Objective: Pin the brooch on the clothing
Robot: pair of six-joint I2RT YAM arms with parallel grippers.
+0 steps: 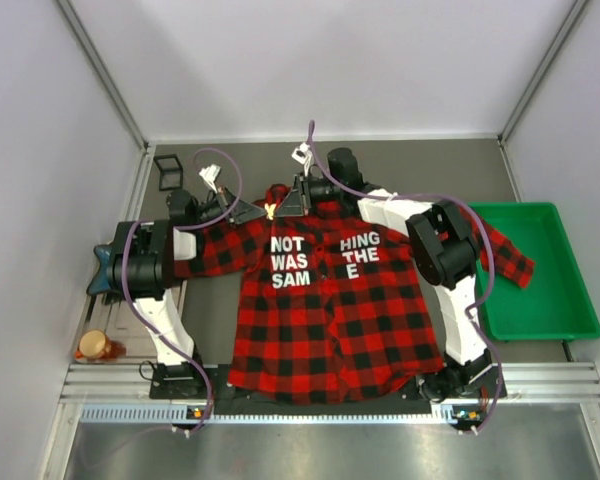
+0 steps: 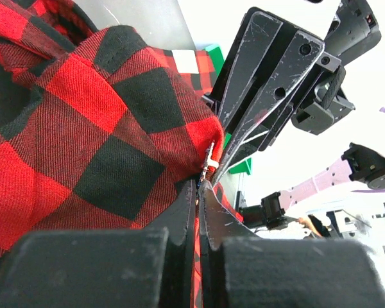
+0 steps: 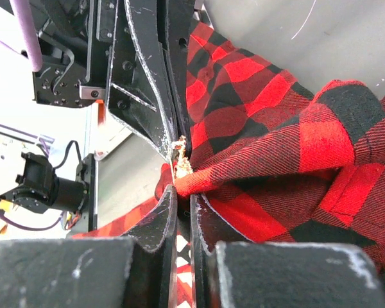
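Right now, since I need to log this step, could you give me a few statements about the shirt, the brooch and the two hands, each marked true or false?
1. The left hand and the right hand meet at the collar of the shirt. True.
2. The left hand is wide open. False: its fingers are closed together beside the brooch.
3. The brooch lies on the white lettering. False: it is up at the collar, between the two hands.
4. The right hand pinches a fold of the shirt. True.
5. The orange-brown object sits on the shirt. False: it is off the shirt, near the left arm's base.
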